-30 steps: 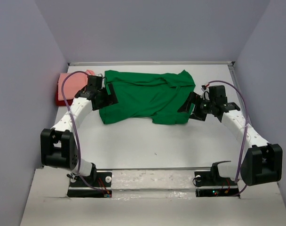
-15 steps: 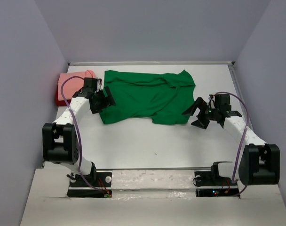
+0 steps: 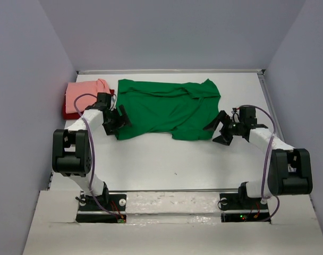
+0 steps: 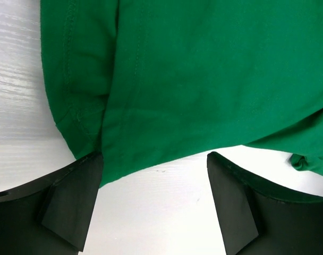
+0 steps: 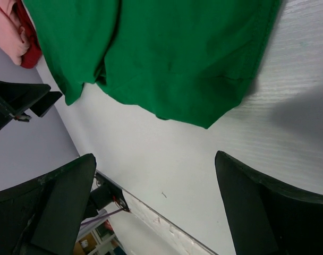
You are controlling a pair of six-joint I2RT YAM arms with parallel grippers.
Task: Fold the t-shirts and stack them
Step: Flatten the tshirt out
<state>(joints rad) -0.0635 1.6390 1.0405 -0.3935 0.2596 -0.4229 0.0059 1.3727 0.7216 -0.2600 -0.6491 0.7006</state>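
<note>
Beside the green t-shirt [image 3: 161, 109], left tool [image 3: 118, 121] and right tool [image 3: 217, 130] have dropped back nearer, both released, empty.

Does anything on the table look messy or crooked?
Yes. The green t-shirt lies crumpled and lopsided in the middle: wrinkles bunch up near its far right corner and its near edge is uneven. The pink t-shirt at the far left sits neatly folded.

The green shirt [image 3: 164, 109] is lying spread over the far middle of the table [image 3: 167, 159], blocking low passage there. Bare tabletop is running wide open along the whole near side. At far left, the salmon pink shirt [image 3: 84, 93] and dark red shirt [image 3: 68, 113] are crowding the left wall [image 3: 23, 106].
</note>
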